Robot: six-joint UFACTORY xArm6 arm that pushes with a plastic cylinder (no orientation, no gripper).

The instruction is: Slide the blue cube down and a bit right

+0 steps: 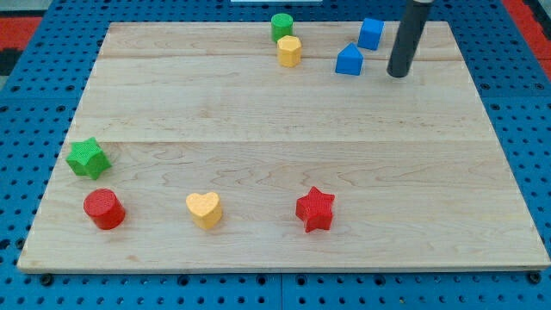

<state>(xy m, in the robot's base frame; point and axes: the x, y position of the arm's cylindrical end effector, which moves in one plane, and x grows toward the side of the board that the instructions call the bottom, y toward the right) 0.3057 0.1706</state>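
Observation:
The blue cube (371, 34) sits near the view's top edge of the wooden board (284, 146), right of centre. A second blue block (349, 61), shaped like a small house, lies just below and left of it. My tip (397, 74) is the lower end of the dark rod coming down from the view's top right. It rests on the board to the right of and slightly below the blue cube, apart from it, and right of the house-shaped block.
A green cylinder (281, 26) and a yellow hexagonal block (289, 51) stand at the top centre. A green star (88, 158) is at the left edge. A red cylinder (104, 209), a yellow heart (204, 209) and a red star (315, 209) line the bottom.

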